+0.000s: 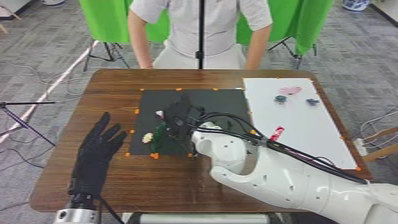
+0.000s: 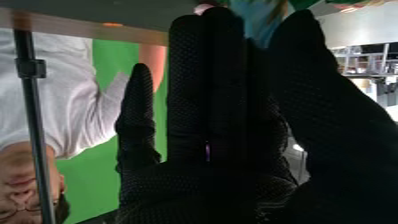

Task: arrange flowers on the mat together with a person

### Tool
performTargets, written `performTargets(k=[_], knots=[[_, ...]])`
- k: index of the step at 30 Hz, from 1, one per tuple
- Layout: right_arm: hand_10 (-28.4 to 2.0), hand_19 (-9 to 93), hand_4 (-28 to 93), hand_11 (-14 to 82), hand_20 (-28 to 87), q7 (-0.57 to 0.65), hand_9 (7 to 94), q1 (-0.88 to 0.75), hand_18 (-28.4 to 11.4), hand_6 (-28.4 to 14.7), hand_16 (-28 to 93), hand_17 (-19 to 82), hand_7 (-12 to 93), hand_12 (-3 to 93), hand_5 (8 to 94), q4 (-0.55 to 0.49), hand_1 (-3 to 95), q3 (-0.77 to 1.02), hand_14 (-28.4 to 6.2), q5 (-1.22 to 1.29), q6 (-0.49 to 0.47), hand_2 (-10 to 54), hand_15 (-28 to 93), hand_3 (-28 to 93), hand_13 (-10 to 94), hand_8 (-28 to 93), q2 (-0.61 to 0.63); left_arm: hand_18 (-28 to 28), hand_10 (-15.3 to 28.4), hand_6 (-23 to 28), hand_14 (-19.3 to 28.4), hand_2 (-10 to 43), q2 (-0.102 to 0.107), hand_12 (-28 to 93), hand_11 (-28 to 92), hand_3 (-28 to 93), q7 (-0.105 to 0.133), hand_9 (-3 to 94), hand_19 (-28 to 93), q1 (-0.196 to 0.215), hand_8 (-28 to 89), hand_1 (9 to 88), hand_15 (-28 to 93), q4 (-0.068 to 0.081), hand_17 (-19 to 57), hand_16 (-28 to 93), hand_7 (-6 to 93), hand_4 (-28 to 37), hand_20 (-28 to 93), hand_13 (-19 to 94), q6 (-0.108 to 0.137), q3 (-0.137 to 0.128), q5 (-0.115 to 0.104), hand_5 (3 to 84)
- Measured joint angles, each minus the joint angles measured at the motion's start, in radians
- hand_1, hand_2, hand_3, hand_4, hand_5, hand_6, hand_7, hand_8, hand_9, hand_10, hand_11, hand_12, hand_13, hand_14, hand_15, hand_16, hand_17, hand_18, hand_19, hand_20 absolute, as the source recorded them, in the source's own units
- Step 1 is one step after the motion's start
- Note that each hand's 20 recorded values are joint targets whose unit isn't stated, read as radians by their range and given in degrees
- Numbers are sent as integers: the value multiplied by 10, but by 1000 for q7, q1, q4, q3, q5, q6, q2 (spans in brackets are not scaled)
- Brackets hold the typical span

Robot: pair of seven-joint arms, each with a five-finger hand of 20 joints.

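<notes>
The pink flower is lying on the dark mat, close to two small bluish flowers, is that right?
Not quite: in the head view the pink flower lies on the white sheet beside the dark mat. It is indeed close to two small bluish flowers.

Black mat (image 1: pixel 222 99): right hand (image 1: pixel 180 114) is over it; cream flower (image 1: pixel 148 137) lies on it. Left hand (image 1: pixel 96 150), fingers straight, is left of it. White sheet (image 1: pixel 306 125) is just right of it.

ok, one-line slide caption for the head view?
Right hand near flowers on the dark mat; left hand open beside the mat.
</notes>
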Motion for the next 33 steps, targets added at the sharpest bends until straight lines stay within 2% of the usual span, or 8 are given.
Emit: performTargets(k=[12, 16, 20, 25, 29, 31, 33], knots=[[-77, 582, -283, 264, 340, 4, 703, 8, -148, 66, 167, 115, 233, 211, 640, -3, 446, -2, -62, -21, -17, -95, 550, 688, 579, -78, 0, 232, 128, -1, 181, 44, -1, 121, 104, 778, 4, 271, 432, 1, -99, 222, 232, 3, -118, -16, 118, -283, 39, 214, 2, 5, 0, 249], [-94, 551, -270, 252, 321, -2, 660, -9, -158, 55, 152, 107, 211, 172, 616, -25, 384, 42, -86, -5, -23, -88, 523, 720, 551, -139, 2, 232, 128, -1, 180, 44, -1, 121, 104, 777, 10, 271, 432, 7, -99, 221, 231, 2, -118, -16, 117, -283, 39, 214, 8, 7, -1, 250], [-110, 471, -254, 192, 271, -11, 575, -93, -176, 27, 141, 81, 191, 158, 536, -130, 313, 200, -120, 130, -41, -28, 430, 719, 496, -141, 17, 232, 127, -2, 180, 45, 2, 120, 103, 773, 16, 271, 431, 20, -99, 218, 232, -3, -118, -16, 116, -283, 38, 214, 20, 7, -2, 250], [-139, 401, -241, 119, 243, -67, 489, -247, -185, 1, 160, 56, 131, 158, 472, -321, 221, 463, -174, 436, -135, 56, 325, 709, 408, -110, 51, 233, 126, -9, 181, 45, 4, 120, 98, 767, 18, 271, 428, 34, -99, 206, 228, -9, -120, -16, 114, -283, 38, 213, 25, 6, -2, 253], [-133, 298, -249, 70, 214, -159, 441, -401, -192, 8, 227, 36, 109, 164, 432, -427, 199, 652, -189, 599, -147, 76, 186, 708, 354, -98, 76, 233, 126, -19, 181, 46, 7, 120, 97, 764, 18, 276, 427, 38, -99, 199, 224, -9, -121, -15, 109, -283, 38, 212, 24, 6, -5, 255], [-123, 239, -250, 46, 194, -199, 404, -490, -192, 15, 276, 25, 96, 170, 402, -452, 201, 744, -190, 682, -142, 82, 93, 700, 312, -91, 82, 232, 124, -22, 180, 46, 7, 119, 94, 763, 18, 277, 423, 37, -99, 197, 218, -6, -121, -16, 106, -283, 37, 212, 19, 6, -11, 256], [-115, 203, -250, 38, 186, -244, 377, -580, -190, 22, 294, 24, 87, 167, 381, -453, 201, 838, -186, 781, -147, 83, 63, 698, 286, -88, 84, 232, 120, -26, 179, 46, 7, 117, 88, 761, 17, 274, 419, 35, -98, 195, 212, -3, -122, -15, 104, -283, 36, 211, 14, 7, -13, 255]])
